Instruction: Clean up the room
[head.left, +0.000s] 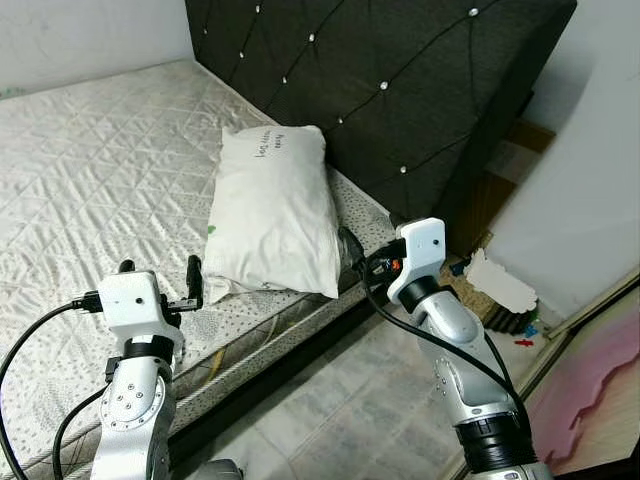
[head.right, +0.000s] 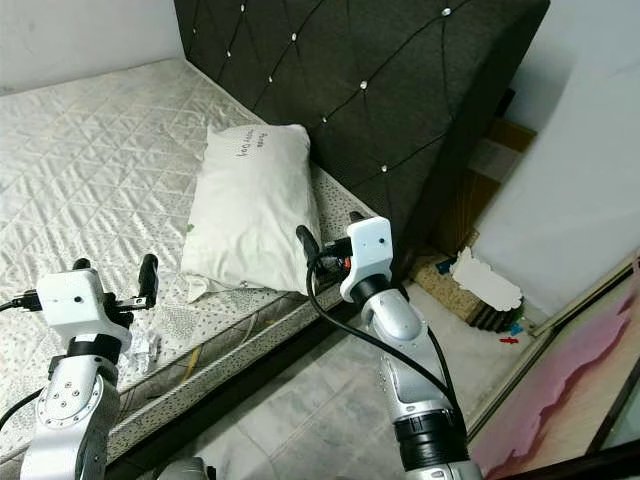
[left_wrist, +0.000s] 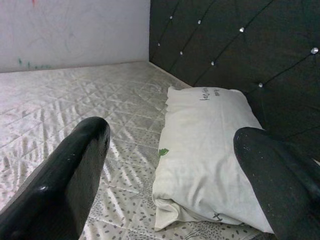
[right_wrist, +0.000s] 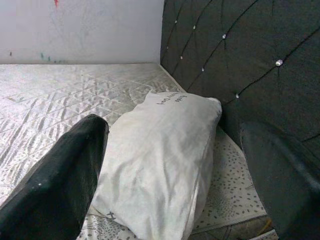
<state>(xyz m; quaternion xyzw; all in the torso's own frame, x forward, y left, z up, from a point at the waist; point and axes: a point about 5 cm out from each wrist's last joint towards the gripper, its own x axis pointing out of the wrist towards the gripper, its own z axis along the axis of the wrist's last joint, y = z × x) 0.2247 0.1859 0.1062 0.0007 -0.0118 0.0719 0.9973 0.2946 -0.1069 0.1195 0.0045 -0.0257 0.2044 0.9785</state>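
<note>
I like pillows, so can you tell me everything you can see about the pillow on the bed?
The pillow is white, soft-looking cloth, puffy and a little wrinkled, with dark handwriting near one end and a small green mark by one edge. It lies flat on the quilted mattress, beside the dark tufted headboard, close to the bed's edge. Both grippers sit near its nearer end, open, not touching it.

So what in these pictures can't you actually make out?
- The writing on the pillow: too small to read in the left eye view, and no clearer in the wrist views.
- The clutter on the floor beside the headboard: small and partly hidden by the right arm in the left eye view.
- The right pincer: its fingertips are partly hidden by its own wrist housing in the right eye view.
</note>
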